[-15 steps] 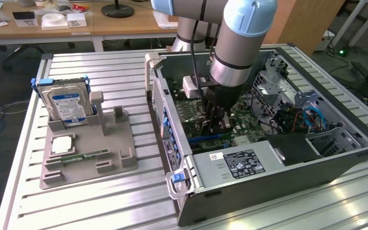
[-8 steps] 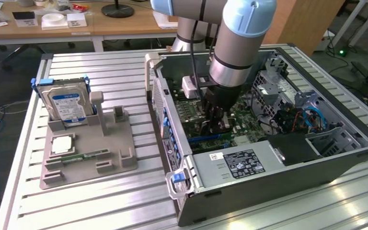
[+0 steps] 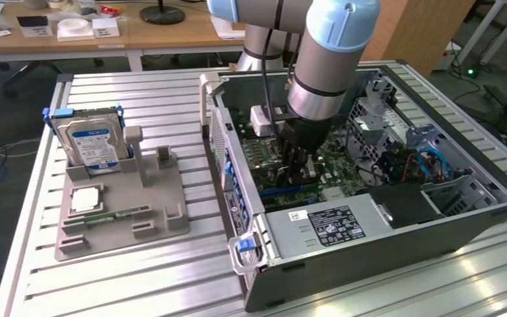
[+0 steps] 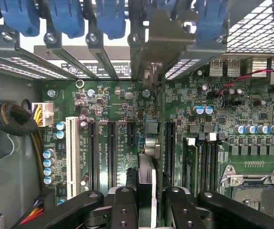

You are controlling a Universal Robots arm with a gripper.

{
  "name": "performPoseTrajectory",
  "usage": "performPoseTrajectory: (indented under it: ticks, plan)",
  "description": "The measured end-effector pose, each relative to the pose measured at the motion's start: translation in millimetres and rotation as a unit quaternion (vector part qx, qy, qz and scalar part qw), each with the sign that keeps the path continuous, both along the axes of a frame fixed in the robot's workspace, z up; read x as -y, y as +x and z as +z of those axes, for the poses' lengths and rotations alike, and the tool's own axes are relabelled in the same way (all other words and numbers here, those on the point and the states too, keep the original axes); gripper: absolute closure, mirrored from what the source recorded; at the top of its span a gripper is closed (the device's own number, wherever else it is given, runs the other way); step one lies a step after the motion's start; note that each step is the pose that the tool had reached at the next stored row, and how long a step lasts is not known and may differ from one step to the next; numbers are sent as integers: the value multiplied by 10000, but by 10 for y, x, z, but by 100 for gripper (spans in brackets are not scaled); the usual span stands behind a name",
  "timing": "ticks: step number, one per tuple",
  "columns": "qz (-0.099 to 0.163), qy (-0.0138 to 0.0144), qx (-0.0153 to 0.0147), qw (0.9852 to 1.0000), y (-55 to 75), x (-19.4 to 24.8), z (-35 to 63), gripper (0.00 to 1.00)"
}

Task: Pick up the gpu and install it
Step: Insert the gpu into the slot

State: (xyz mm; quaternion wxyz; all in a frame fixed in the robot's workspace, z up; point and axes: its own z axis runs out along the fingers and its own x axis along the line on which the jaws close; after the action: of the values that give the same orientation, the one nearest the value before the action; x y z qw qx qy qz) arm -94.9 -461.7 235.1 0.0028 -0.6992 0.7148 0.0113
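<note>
Gripper (image 3: 300, 173): lowered into the open computer case (image 3: 465, 218), directly over the motherboard (image 3: 276, 155). In the wrist view the gripper (image 4: 146, 205) is seen with its black fingers (image 4: 123, 210) pinched on a thin card held edge-on between them.

Gpu (image 4: 147, 181): judged to be that card, gripped by its upper edge so that its lower edge faces the board. It is held upright and in line with the expansion slots (image 4: 112, 152), its metal bracket (image 4: 153, 43) reaching to the rear slot openings of the case. Whether it is fully seated in a slot cannot be told; it is at or very near the board.

Blue retention clips (image 4: 70, 19): ranged along the rear wall above the slot openings, presumably for securing card brackets.

Grey holder tray (image 3: 121, 211): set on the slatted worktop (image 3: 148, 284) toward the exterior view's left, well apart from the case, its moulded stands keeping parts upright for grasping.

Hard drive (image 3: 90, 142): silver, blue-labelled, stood on edge in the tray.

Memory stick (image 3: 113, 215): narrow, green, lying in a tray groove.

Power supply (image 3: 329, 228): labelled box at the near corner of the case.
</note>
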Motion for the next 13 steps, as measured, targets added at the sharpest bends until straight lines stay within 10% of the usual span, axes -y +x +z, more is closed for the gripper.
performPoseTrajectory:
  ticks: [13]
  plan:
    - [0,-2,-1,10000,0,0,-28,72]
